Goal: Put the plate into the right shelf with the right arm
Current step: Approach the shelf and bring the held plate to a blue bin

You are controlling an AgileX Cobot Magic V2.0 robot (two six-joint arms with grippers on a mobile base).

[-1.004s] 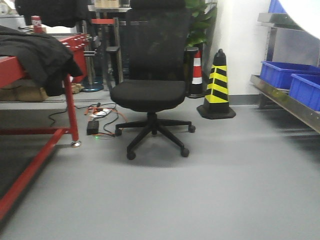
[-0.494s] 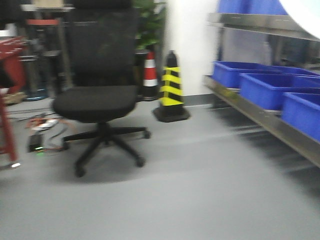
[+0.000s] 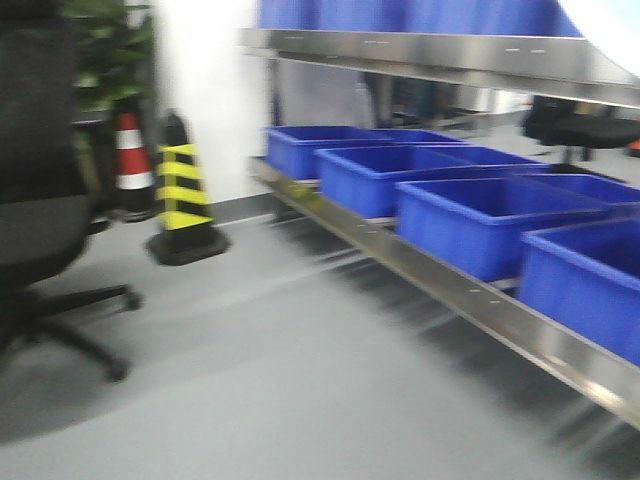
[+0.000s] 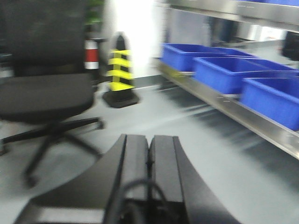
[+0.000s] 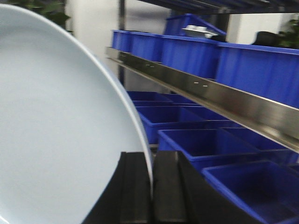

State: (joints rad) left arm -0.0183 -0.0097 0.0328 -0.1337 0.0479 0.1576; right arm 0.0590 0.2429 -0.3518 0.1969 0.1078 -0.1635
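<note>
Two black fingers of your right gripper are clamped on the plate, one on each face of its rim, so the jaws stand only as far apart as the rim is thick. The plate stands on edge in that grip, rising up and to the left of the fingers and filling that side of the right wrist view. Its white face is plain and glossy. In the front view only a blurred white sliver of the plate shows, in the top right corner.

Ahead and to the right of your right gripper runs the shelf, its steel rail crossing slantwise above the fingertips. Blue bins sit on the level below that rail, just past the fingers, and more stand on the level above, one holding a white sheet. The plate is held in the air in front of the shelf, not on it.

Your left gripper holds nothing, and its two fingers lie flat against each other with no gap. Ahead and to its right you see the shelf's lower rail and bins. Ahead and to its left is a black chair, with a yellow-and-black cone beyond it.
</note>
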